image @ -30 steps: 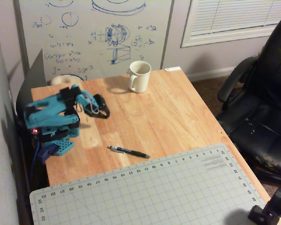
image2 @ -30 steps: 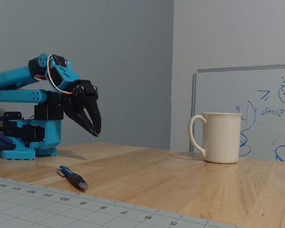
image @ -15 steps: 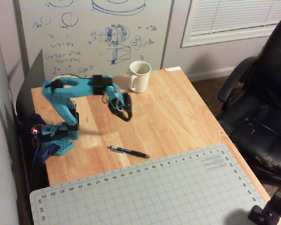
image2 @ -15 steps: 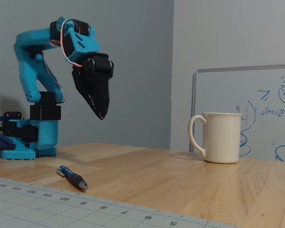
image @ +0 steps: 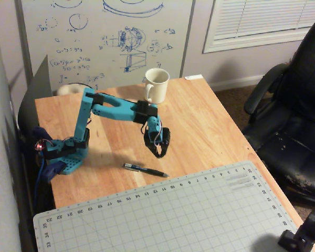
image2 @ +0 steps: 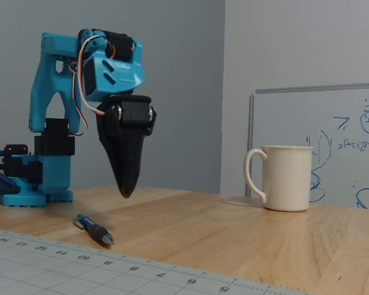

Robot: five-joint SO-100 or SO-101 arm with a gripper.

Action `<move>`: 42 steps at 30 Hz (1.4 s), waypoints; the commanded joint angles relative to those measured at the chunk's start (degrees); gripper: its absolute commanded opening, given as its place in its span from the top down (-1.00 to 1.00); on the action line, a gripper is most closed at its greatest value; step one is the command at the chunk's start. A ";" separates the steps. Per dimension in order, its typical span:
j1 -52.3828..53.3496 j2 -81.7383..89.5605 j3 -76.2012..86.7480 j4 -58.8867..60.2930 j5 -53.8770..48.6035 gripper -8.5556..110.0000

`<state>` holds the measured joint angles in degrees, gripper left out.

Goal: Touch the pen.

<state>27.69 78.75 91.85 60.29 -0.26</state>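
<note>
- While the end effector (image: 158, 153) hangs tip-down with jaws closed on nothing, it is clear of the worktop (image: 210, 126).
- Pen (image: 145, 169) lies flat just below it, untouched, beside the cutting mat (image: 189, 215).

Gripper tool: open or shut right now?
Shut: the black two-finger tool tapers to one closed point, hanging above the wooden table, clear of the slim dark pen.
</note>
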 commanded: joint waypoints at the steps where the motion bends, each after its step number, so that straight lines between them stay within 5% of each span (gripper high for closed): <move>1: 1.41 -0.26 -5.36 -0.35 -0.44 0.85; 42: 4.57 -7.56 -6.50 -0.53 -0.44 0.85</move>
<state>31.99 69.79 89.30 60.29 -0.26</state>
